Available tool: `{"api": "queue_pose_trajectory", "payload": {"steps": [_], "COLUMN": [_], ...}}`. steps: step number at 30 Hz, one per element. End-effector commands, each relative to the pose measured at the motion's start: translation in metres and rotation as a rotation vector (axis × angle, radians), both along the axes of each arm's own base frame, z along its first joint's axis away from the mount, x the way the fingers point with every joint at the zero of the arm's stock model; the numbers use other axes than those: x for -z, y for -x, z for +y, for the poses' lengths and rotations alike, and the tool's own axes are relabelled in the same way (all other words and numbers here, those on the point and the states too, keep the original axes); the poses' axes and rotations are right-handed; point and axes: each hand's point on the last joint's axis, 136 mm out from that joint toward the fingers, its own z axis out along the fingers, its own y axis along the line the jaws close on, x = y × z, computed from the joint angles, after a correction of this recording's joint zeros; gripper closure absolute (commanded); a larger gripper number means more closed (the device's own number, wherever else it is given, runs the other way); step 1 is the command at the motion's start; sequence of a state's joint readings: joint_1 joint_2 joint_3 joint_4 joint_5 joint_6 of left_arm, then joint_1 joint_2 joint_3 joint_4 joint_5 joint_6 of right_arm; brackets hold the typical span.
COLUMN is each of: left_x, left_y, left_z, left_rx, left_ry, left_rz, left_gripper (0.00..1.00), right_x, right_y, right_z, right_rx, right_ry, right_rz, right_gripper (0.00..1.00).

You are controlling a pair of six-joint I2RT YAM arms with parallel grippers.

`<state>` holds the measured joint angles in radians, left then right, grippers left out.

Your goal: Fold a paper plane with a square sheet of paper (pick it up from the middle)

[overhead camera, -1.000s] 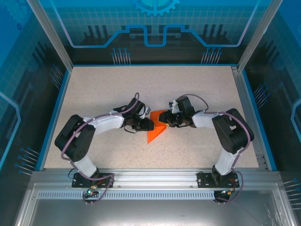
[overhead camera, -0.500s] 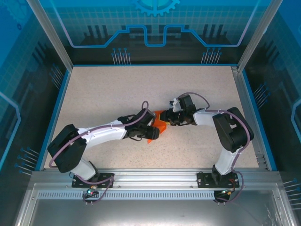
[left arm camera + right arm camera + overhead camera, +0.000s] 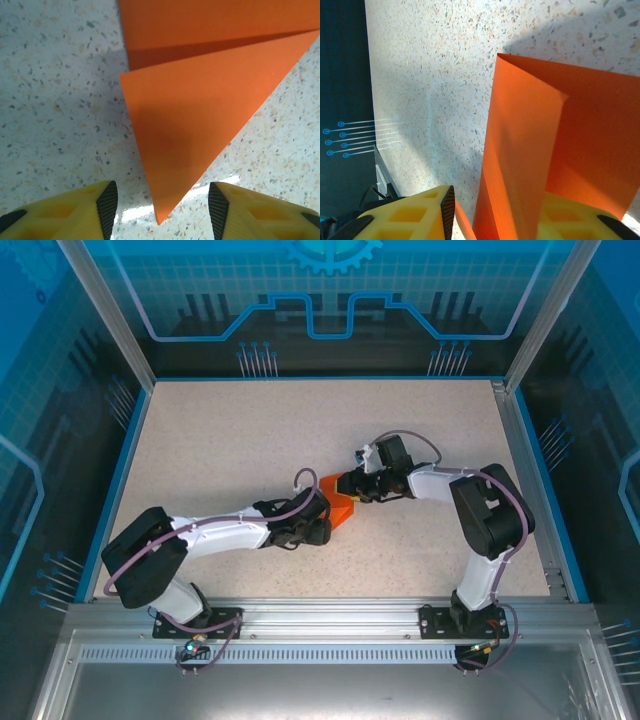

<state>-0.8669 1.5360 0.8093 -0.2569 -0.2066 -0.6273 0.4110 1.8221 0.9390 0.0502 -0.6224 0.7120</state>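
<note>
Left tool [image 3: 162, 206] wide, orange paper [image 3: 200, 115] tip between; right tool [image 3: 507, 217] part open around raised fold; speckled table [image 3: 60, 100].

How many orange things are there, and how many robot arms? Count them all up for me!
Orange paper: 1
Robot arms: 2, the left arm and the right arm
Total: 3

Left end effector [image 3: 162, 205] wider apart, lower, at orange paper [image 3: 200, 110] tip.
</note>
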Motion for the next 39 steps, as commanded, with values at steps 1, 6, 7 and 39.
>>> {"api": "queue_pose_trajectory", "payload": {"steps": [1,6,7,39], "left_x": [-0.017,-0.023,-0.024,0.011], "left_y": [-0.013,-0.017,-0.018,-0.020], "left_z": [-0.007,-0.020,-0.022,-0.036], "left_rx": [-0.012,0.024,0.031,0.065], "left_ry": [0.034,0.057,0.059,-0.120], "left_rz": [-0.080,-0.105,-0.110,-0.160], "left_gripper": [0.45,0.44,0.43,0.42], "right_x": [0.001,-0.003,-0.004,-0.013], "right_y": [-0.001,-0.002,-0.002,-0.005], "right_z": [-0.005,-0.005,-0.006,-0.003], "right_rx": [-0.015,-0.026,-0.029,-0.050], "right_ry": [0.004,-0.031,-0.031,-0.063], "right_rz": [0.016,0.018,0.017,0.027], "right_gripper": [0.62,0.62,0.63,0.65]}}
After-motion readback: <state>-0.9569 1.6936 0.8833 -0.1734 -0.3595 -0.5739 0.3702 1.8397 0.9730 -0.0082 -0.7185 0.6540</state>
